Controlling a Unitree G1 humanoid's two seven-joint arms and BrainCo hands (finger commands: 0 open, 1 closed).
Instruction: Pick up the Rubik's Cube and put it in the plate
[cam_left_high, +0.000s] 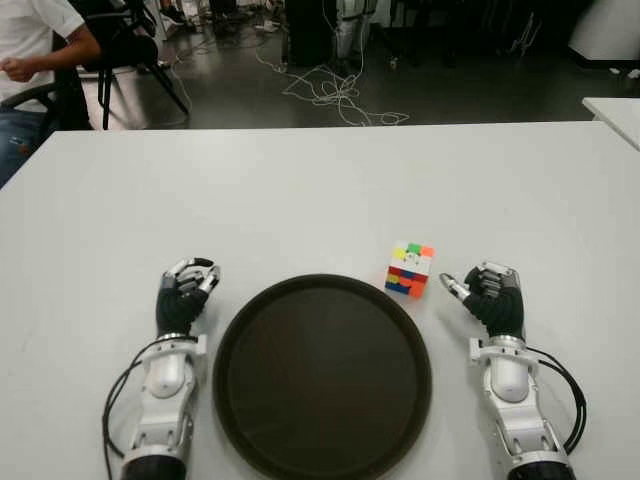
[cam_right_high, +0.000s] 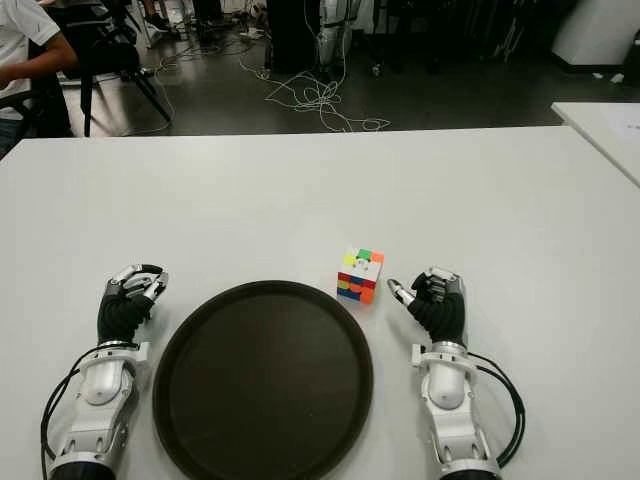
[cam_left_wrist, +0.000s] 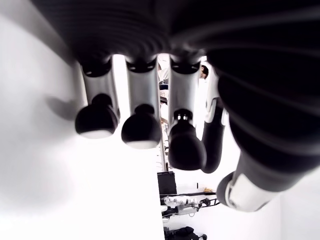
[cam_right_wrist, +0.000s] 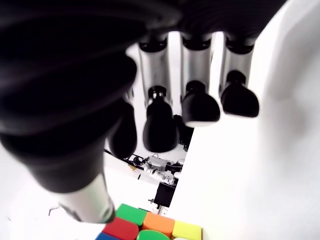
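Note:
The Rubik's Cube (cam_left_high: 410, 268) stands on the white table (cam_left_high: 300, 190), just beyond the far right rim of the round dark brown plate (cam_left_high: 322, 370), and does not touch it. Nothing lies in the plate. My right hand (cam_left_high: 468, 283) sits a few centimetres to the right of the cube, its fingers (cam_right_wrist: 200, 107) loosely bent and holding nothing. The right wrist view shows the cube (cam_right_wrist: 150, 227) beside the thumb, apart from it. My left hand (cam_left_high: 198, 278) shows to the left of the plate, its fingers (cam_left_wrist: 140, 127) relaxed around nothing.
Beyond the table's far edge the dark floor carries loose cables (cam_left_high: 340, 95). A person (cam_left_high: 30, 50) sits on a chair at the far left. The corner of a second white table (cam_left_high: 615, 110) shows at the right.

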